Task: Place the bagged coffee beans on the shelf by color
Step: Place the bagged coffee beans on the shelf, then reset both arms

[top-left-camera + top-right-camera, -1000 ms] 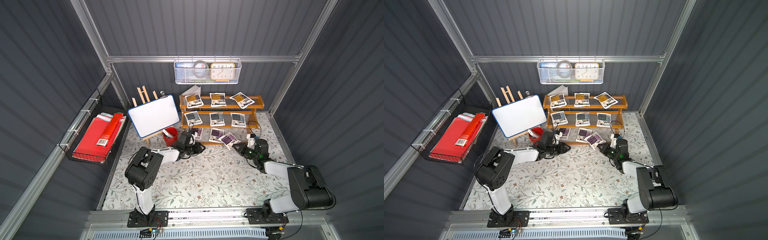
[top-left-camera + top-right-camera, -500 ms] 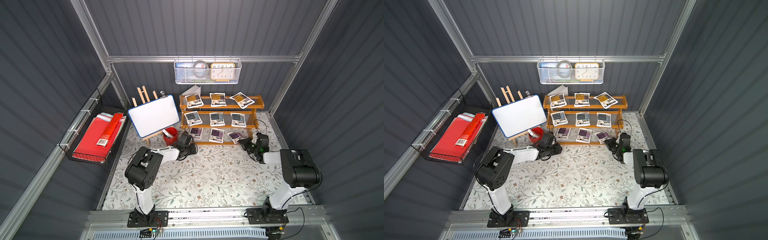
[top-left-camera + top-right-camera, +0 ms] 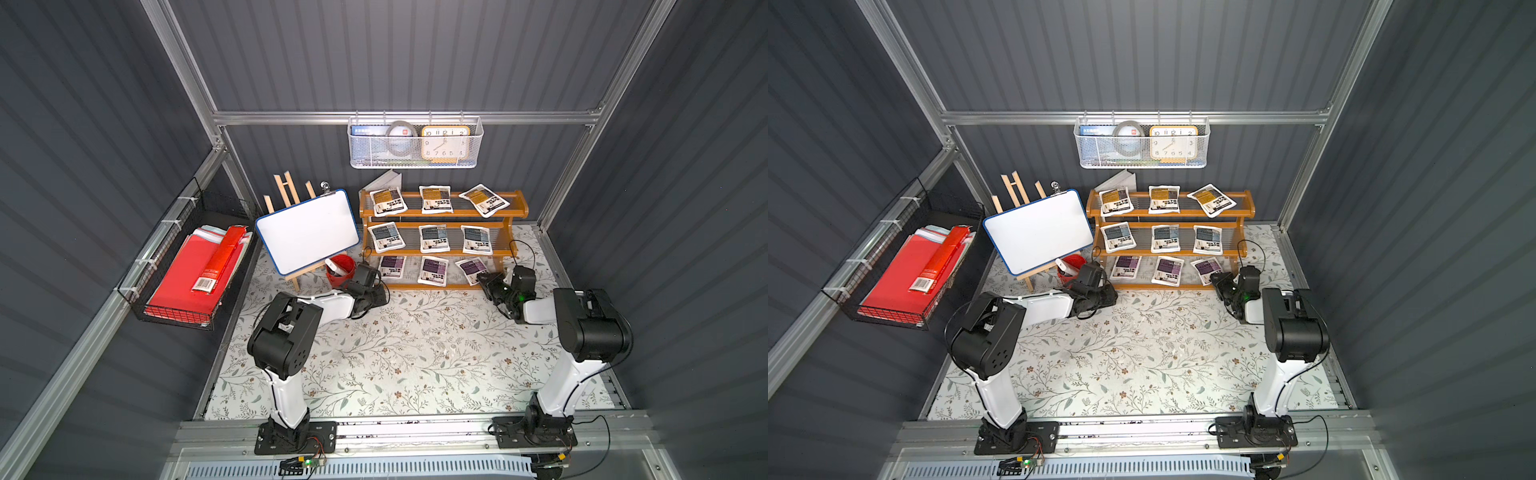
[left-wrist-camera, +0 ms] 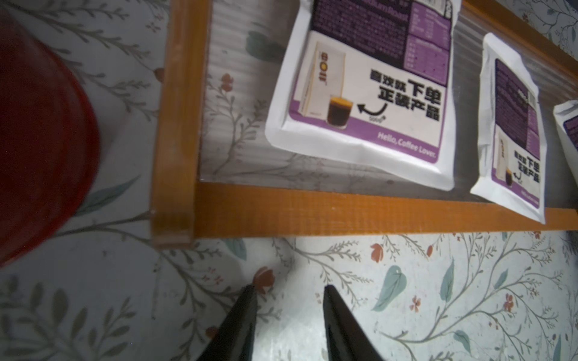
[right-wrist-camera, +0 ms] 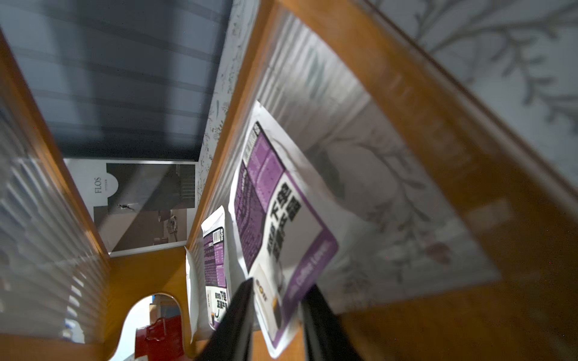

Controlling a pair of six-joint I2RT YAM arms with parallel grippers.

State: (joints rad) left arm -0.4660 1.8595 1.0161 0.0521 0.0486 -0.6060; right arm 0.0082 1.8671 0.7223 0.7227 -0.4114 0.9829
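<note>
The orange-brown shelf (image 3: 440, 212) holds three amber bagged coffee beans (image 3: 435, 199) on its top tier, three blue-grey ones (image 3: 433, 239) on the middle tier and three purple ones on the bottom tier. My right gripper (image 5: 281, 284) is at the bottom tier's right end, open. The near corner of the right purple bag (image 5: 275, 212) lies between its fingers, and the bag rests on the slats. My left gripper (image 4: 288, 287) hovers open and empty over the mat, just in front of the shelf's front rail (image 4: 344, 209), near the left purple bag (image 4: 369, 93).
A red cup (image 3: 340, 268) stands beside the shelf's left leg, close to my left wrist. A whiteboard on an easel (image 3: 307, 230) is left of it. A black wire basket with red folders (image 3: 187, 274) hangs on the left wall, a white mesh basket (image 3: 415, 143) above the shelf.
My right gripper carried the purple bag from in front of the shelf onto the bottom tier's right end and opened. The left gripper moved left and a little lower in front of the bottom tier.
</note>
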